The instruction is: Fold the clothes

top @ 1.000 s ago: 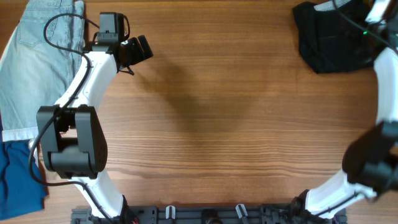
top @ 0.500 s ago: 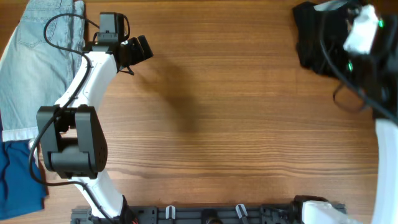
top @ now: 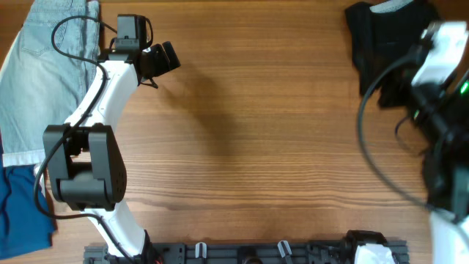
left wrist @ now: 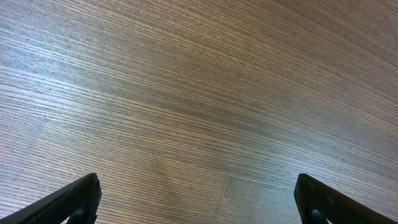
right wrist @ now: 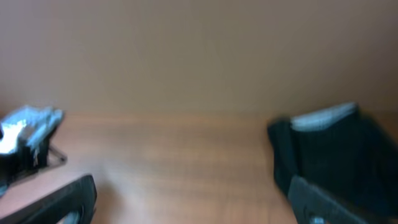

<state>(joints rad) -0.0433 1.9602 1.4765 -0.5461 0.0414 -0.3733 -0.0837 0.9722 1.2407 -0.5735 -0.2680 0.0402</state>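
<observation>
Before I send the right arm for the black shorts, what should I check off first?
1. Left end effector open and empty: ok.
2. Right end effector open and empty: ok.
3. Black shorts in view at the table's far right corner: ok.
4. Shorts spread flat: not ok, folded.
5. Denim shorts away from the black shorts, at far left: ok.
6. Right wrist picture sharp: not ok, blurred.

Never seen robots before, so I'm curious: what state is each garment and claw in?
Black shorts: folded up, not held.
Denim shorts: spread out flat, partly out of frame.
Blue garment: lying at the table edge, partly out of frame.
Left gripper: open, empty.
Right gripper: open, empty.
</observation>
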